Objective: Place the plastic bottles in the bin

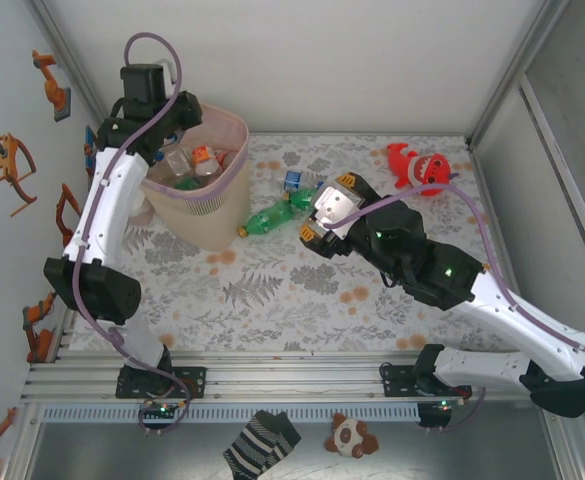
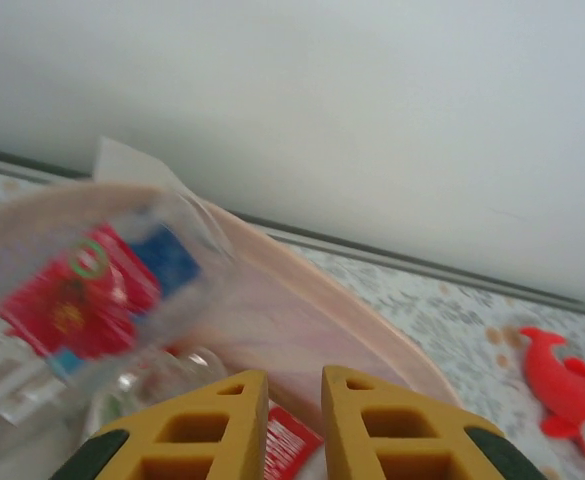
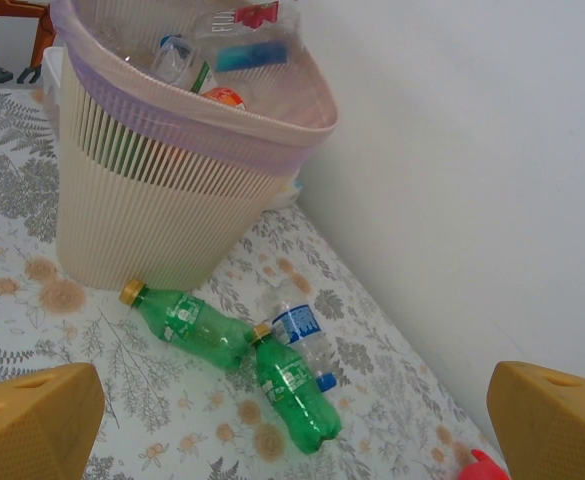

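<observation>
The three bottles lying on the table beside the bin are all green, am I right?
Not quite: three bottles lie on the table beside the bin, but only two are green, the green bottle nearer the bin and the other green bottle. The third is a clear bottle with a blue label, as the right wrist view shows.

The top camera looks steeply down from high up, well back from the bin (image 1: 207, 215). The left wrist camera hangs just above the bin (image 2: 302, 300), facing across it. The right wrist camera views the bin (image 3: 142, 210) side-on from farther off. All share it.
</observation>
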`<state>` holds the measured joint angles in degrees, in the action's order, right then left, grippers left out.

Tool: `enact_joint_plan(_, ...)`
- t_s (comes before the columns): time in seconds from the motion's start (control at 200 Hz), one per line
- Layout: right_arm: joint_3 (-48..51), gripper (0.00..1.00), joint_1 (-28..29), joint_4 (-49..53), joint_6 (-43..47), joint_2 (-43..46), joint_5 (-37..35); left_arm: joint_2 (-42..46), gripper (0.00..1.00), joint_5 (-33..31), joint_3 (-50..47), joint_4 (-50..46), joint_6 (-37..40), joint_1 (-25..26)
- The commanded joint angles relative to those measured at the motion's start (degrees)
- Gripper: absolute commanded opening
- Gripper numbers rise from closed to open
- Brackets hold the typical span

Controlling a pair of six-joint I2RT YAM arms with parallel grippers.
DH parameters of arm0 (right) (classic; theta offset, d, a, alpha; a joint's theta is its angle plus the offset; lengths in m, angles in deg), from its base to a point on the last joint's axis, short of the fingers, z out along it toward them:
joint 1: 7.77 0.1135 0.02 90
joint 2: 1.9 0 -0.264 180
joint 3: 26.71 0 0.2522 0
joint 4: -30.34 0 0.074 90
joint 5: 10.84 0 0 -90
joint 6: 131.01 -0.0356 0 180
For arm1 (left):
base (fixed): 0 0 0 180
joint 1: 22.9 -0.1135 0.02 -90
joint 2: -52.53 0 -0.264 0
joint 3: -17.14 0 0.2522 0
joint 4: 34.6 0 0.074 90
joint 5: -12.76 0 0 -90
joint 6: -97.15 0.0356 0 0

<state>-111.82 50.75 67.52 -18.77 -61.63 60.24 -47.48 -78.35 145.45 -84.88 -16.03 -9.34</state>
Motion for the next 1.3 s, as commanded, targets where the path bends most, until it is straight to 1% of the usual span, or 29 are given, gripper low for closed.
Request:
enact_joint_plan(0.0, -0.98, 0.97, -0.26, -0.39, -1.15, 0.13, -0.07, -3.22, 0.2, -2.79, 5.1, -1.11, 4.18, -2.31)
enact_joint_plan(0.105, -1.01, 0.97, -0.27, -0.39, -0.99, 0.11, -0.29, -7.99, 0.2, -1.54, 11.66, -3.57, 5.26, -3.99)
enact_joint_plan(0.29, -0.73, 0.97, -0.25, -0.47, -0.86, -0.12, -0.41, -17.74, 0.2, 3.98, 24.56, -9.21, 8.84, -5.04)
enact_joint_plan(0.421, -0.52, 0.97, -0.25, -0.56, -0.63, -0.22, -0.59, -22.19, 0.2, 3.11, 30.15, -13.61, 10.46, -5.04)
enact_joint_plan(0.546, -0.29, 0.97, -0.29, -0.57, -0.44, -0.22, -0.74, -23.3, 0.21, 0.83, 29.24, -16.54, 11.99, -5.04)
enact_joint_plan(0.666, -0.23, 0.97, -0.26, -0.48, -0.35, -0.22, -0.72, -22.83, 0.21, -0.51, 25.85, -18.53, 12.63, -4.95)
enact_joint_plan(0.816, -0.28, 0.97, -0.21, -0.57, -0.35, -0.39, -0.46, -20.68, 0.2, -3.81, 20.25, -18.58, 12.96, -4.95)
enact_joint_plan(0.946, -0.39, 0.97, -0.27, -0.49, -0.44, -0.51, -0.11, -19.96, 0.21, -5.2, 16.92, -18.49, 13.66, -4.99)
enact_joint_plan(1.062, -0.45, 0.97, -0.3, -0.57, -0.68, -0.38, -0.16, -19.34, 0.2, -5.41, 16.0, -18.39, 13.67, -5.05)
enact_joint_plan(1.182, -0.56, 0.97, -0.26, -0.57, -1.59, -0.43, -0.46, -17.7, 0.21, -3.65, 16.23, -16.75, 13.01, -5.04)
enact_joint_plan(1.247, -0.72, 0.97, -0.26, -0.66, -3.0, -0.65, -1.9, -16.37, 0.21, -2.59, 16.22, -15.44, 12.56, -5.04)
enact_joint_plan(1.297, -0.92, 0.99, -0.3, -0.79, -5.02, -0.9, -4.15, -15.27, 0.22, -1.56, 16.15, -14.8, 12.26, -5.04)
